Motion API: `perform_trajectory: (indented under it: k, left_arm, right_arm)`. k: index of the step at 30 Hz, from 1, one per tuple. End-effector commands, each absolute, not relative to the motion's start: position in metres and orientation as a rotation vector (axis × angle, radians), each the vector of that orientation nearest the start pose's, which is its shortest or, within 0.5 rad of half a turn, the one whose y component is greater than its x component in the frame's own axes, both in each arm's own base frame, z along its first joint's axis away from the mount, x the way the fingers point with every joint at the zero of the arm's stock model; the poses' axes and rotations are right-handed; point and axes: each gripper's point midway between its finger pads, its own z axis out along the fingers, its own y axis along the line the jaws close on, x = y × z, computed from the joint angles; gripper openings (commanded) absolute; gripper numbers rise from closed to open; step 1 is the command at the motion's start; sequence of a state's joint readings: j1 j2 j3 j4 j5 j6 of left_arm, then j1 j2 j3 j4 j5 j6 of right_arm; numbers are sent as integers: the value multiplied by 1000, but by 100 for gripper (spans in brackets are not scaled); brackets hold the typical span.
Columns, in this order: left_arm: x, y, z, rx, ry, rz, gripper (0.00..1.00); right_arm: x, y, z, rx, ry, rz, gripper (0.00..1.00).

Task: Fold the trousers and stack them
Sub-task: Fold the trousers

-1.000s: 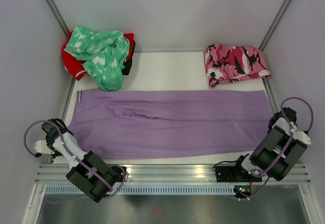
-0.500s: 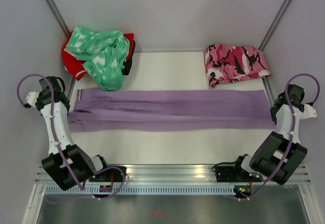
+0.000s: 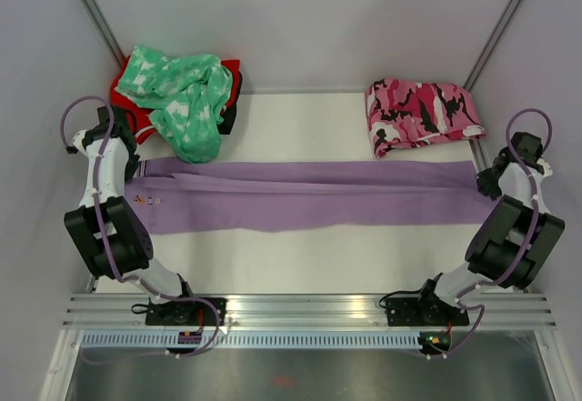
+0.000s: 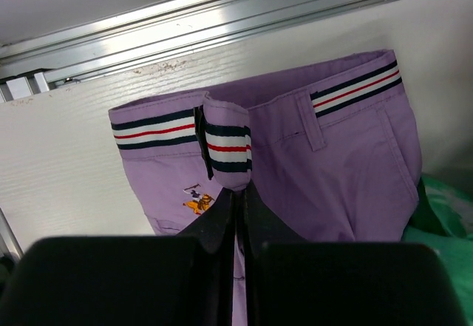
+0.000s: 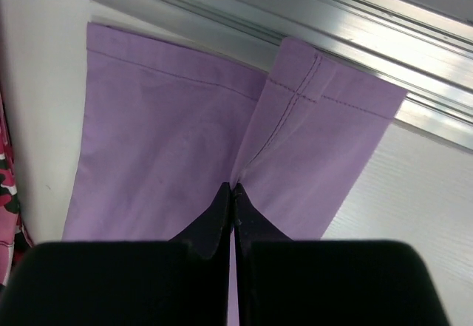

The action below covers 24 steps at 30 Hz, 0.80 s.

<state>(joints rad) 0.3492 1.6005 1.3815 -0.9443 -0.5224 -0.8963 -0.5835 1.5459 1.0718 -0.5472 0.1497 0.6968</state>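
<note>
1. Where the table [image 3: 300,260] ends on the left, one left pincer [image 4: 235,193] is clamped on the striped waistband of one pair of lilac trousers [image 3: 309,203], which lies folded lengthwise across the table.
2. One mint-green garment [image 3: 182,92] hides most of one red garment [image 3: 130,121] at far left.
3. One camouflage garment [image 3: 420,110] sits at far right.
4. One right pincer [image 5: 231,187] is closed on the hem end.

The left arm [image 3: 96,178] reaches far along the left side, the right arm [image 3: 516,185] along the right. The left gripper [image 4: 235,193] and right gripper [image 5: 233,187] both seem pinched tight on the trousers [image 3: 309,196].
</note>
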Motion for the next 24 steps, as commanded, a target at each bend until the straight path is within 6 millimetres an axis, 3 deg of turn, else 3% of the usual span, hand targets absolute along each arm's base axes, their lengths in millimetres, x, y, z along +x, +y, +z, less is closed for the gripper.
perform_trajectory:
  k: [1, 7, 12, 16, 24]
  left_arm:
    - [328, 226, 194, -1587, 1727, 670, 2]
    - [350, 234, 198, -1562, 1699, 657, 2]
    - [369, 239, 204, -1517, 1686, 667, 2]
    - [376, 242, 194, -1514, 1715, 696, 2]
    - [378, 241, 154, -1535, 1795, 757, 2]
  right_arm:
    - [347, -251, 133, 1395, 1868, -265, 0]
    - [379, -249, 137, 1264, 1874, -284, 0]
    - [392, -254, 118, 1269, 1909, -283, 0]
    - [398, -256, 107, 1261, 1934, -293, 0]
    - [423, -247, 90, 1168, 1999, -292, 0]
